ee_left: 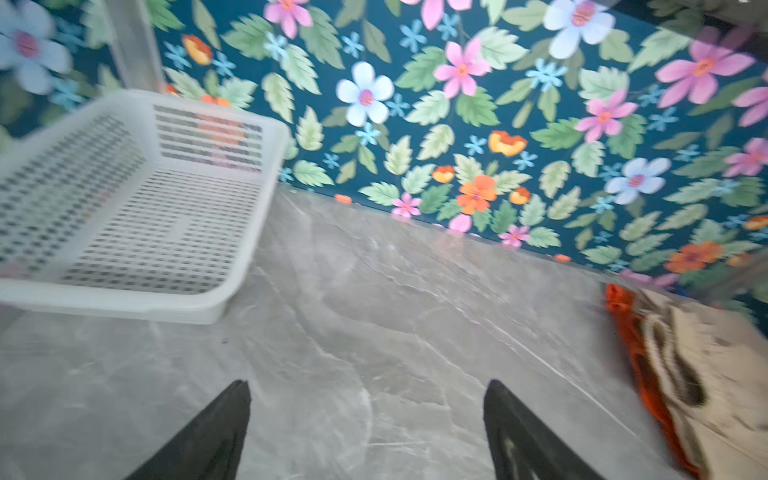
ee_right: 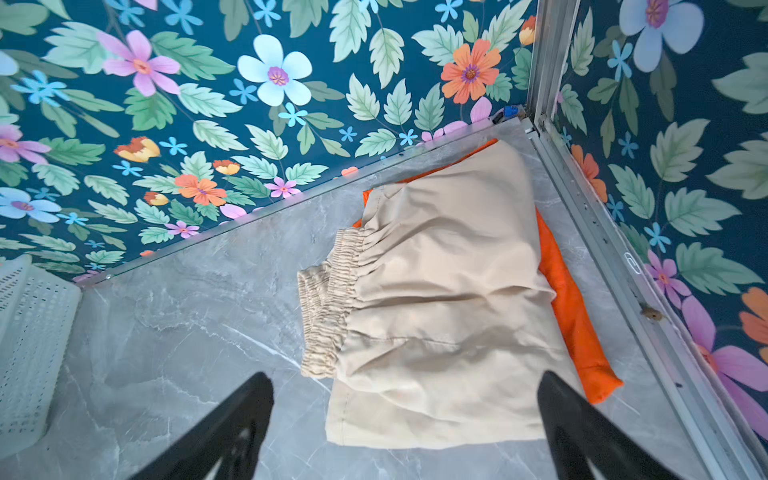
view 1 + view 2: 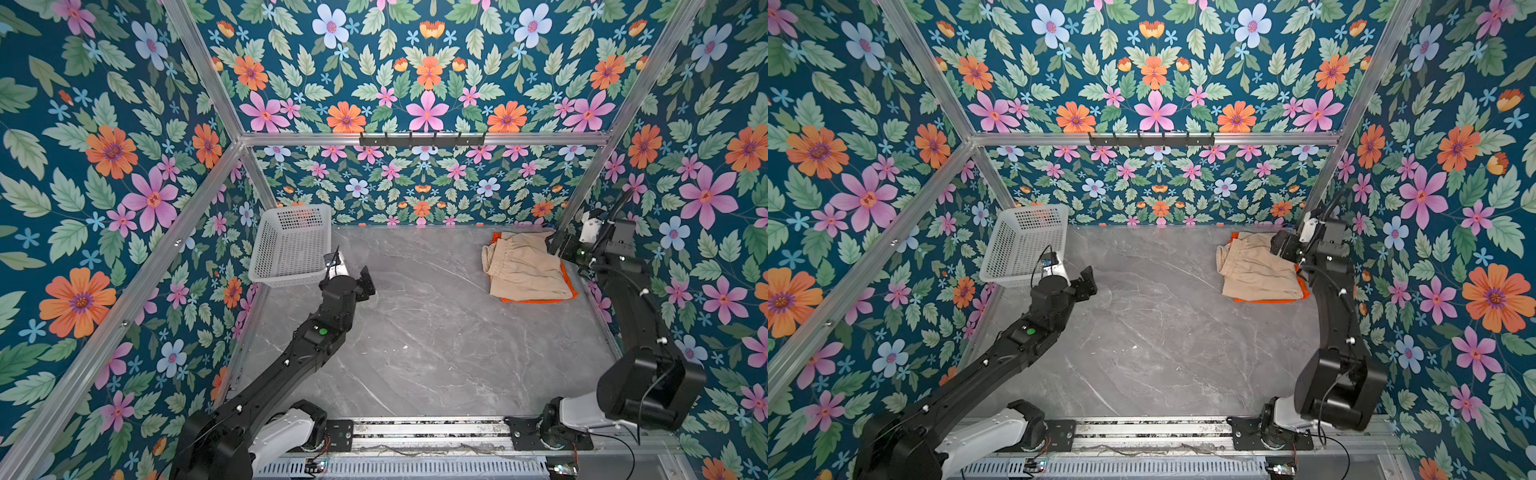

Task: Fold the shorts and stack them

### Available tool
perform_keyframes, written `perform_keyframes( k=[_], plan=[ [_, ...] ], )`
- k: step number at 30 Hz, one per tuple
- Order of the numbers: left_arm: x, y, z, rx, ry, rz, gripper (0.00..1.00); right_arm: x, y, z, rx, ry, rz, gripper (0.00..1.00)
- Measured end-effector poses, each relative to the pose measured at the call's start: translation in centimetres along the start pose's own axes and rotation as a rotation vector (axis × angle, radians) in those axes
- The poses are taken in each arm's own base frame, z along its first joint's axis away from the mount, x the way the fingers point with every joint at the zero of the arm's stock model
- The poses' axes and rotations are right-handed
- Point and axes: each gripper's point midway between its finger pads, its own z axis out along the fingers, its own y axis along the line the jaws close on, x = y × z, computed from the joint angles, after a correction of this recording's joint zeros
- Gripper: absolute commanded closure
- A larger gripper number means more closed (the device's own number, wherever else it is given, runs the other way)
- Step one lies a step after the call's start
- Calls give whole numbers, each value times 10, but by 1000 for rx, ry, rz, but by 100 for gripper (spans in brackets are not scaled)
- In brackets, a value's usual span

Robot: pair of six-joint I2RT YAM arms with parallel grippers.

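The beige shorts [image 3: 525,266] [image 3: 1256,270] lie folded on top of the orange shorts [image 3: 536,299] [image 3: 1266,299] at the table's back right corner. Only orange edges show around the beige pair. In the right wrist view the beige shorts [image 2: 449,291], elastic waist to one side, cover most of the orange shorts [image 2: 569,307]. My right gripper [image 3: 555,247] [image 3: 1279,245] [image 2: 405,376] hovers open high above the stack's right side and holds nothing. My left gripper [image 3: 368,282] [image 3: 1086,282] [image 1: 368,386] is open and empty over bare table beside the basket, far from the stack.
A white perforated basket [image 3: 286,266] [image 3: 1021,249] [image 1: 124,299] stands at the back left, close to my left gripper. Floral walls with aluminium rails [image 2: 602,232] close in the table's back and sides. A black hook rack [image 3: 422,139] hangs on the back wall.
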Motion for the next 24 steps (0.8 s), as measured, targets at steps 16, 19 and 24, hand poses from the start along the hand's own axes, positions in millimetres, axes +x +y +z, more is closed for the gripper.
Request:
perform_keyframes(
  k=[16,19,24],
  plan=[
    [92,142,-9,-361,-100,256,0,164,-16,23,-116,-71,-49,1],
    [107,151,4,-369,-72,258,0,157,-11,32,-140,-95,-61,1],
    [98,146,36,-305,-129,246,0,185,-2,44,-164,-116,-117,1]
  ],
)
